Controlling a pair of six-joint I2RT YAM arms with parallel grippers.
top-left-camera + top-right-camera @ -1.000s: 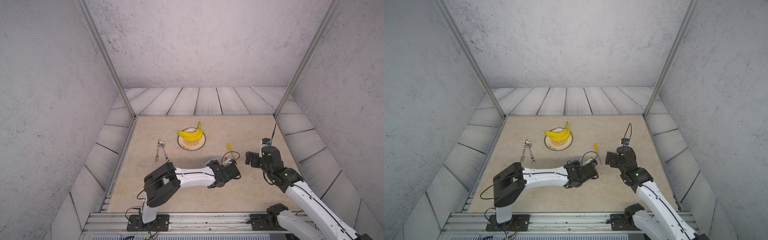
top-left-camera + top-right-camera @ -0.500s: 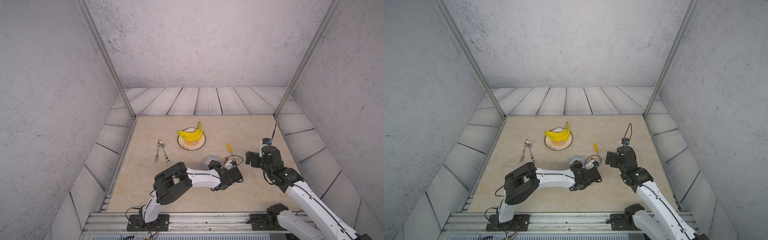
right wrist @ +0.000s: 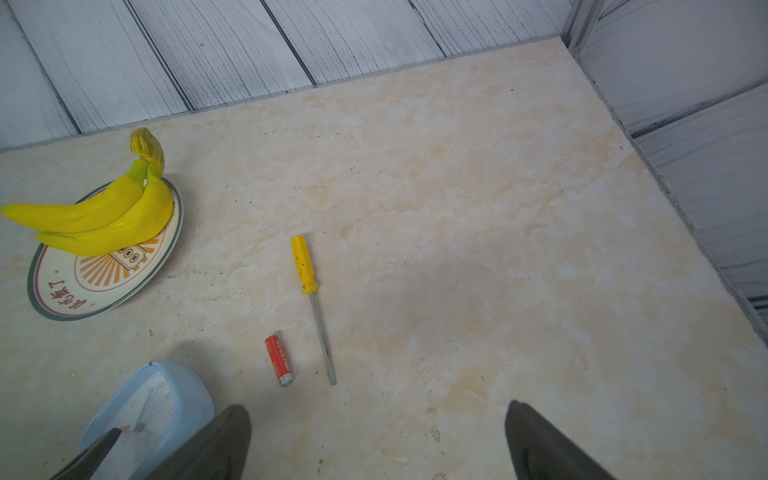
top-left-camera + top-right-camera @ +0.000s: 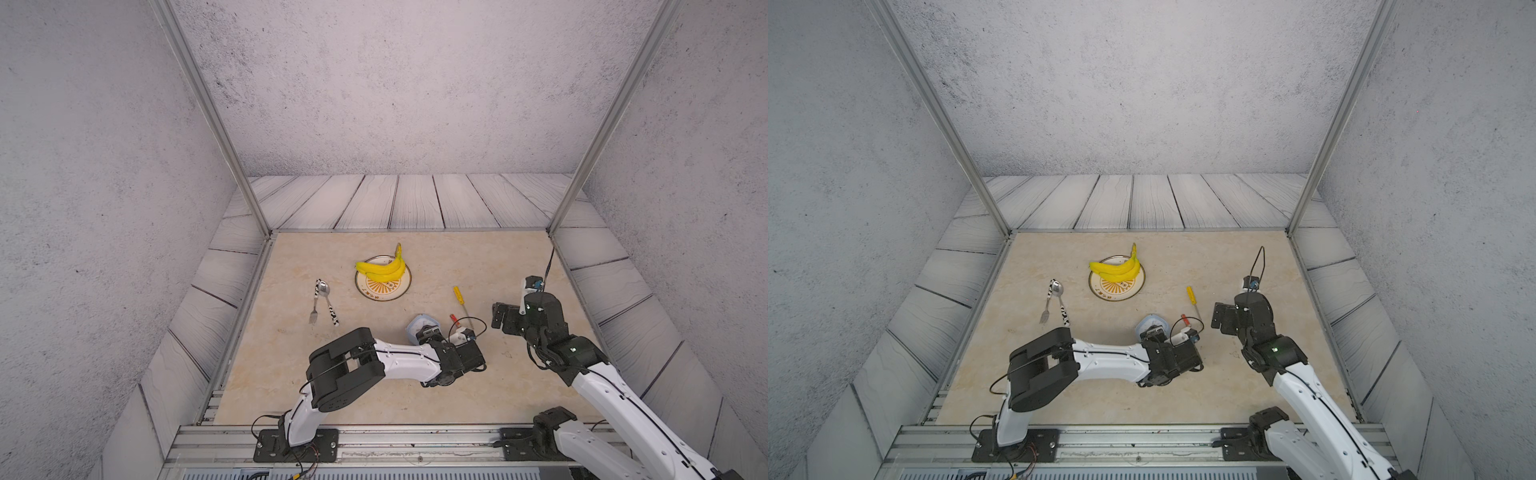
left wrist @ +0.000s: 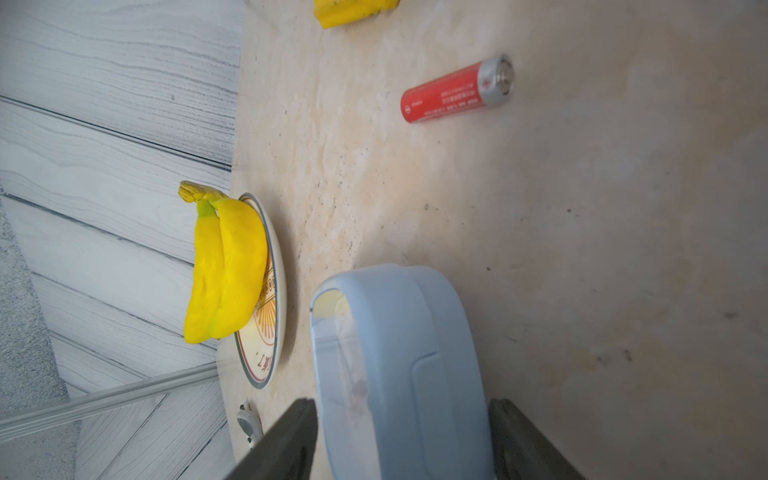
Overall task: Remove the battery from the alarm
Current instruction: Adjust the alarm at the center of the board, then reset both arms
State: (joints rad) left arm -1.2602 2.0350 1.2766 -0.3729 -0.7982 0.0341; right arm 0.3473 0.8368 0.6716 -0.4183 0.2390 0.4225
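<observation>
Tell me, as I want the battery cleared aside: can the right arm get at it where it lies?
Probably yes. The battery lies bare on the table, apart from the alarm and the screwdriver, and the open right claw hovers close by with nothing between.

I work in a small test box, like a lab. Grey walls (image 4: 395,83) stand all around, metal posts (image 4: 208,112) rise upper left and right, and my arms (image 4: 407,365) are bolted to a bottom rail (image 4: 415,442).

Qty on tabletop: 1 lt-blue alarm clock (image 4: 422,325), 1 red battery (image 4: 453,319), 1 yellow-hdl screwdriver (image 4: 459,294), 1 plate (image 4: 384,297), 2 bananas (image 4: 382,268) (1 bunch), 1 spoon (image 4: 330,307), 1 fork (image 4: 314,309).
</observation>
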